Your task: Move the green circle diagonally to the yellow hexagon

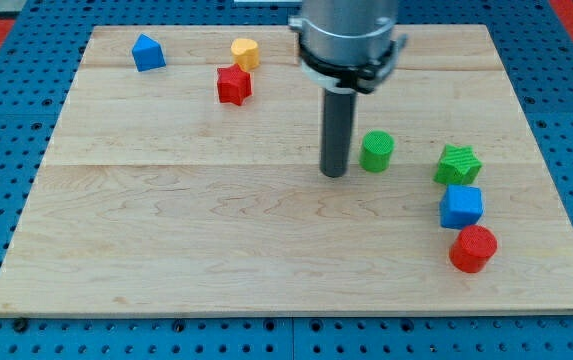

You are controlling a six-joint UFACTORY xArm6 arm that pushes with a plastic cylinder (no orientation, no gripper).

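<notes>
The green circle (376,151) stands right of the board's middle. The yellow heart (245,52) sits near the view's top, left of centre, just above a red star (233,85). My tip (334,172) rests on the board just left of the green circle, a small gap away, slightly lower in the view. The rod rises to the arm's grey body at the view's top.
A blue block (147,52) with a peaked top sits at the top left. A green star (457,164), a blue cube (461,206) and a red cylinder (473,248) stand in a column at the right. The wooden board (166,230) lies on a blue pegboard.
</notes>
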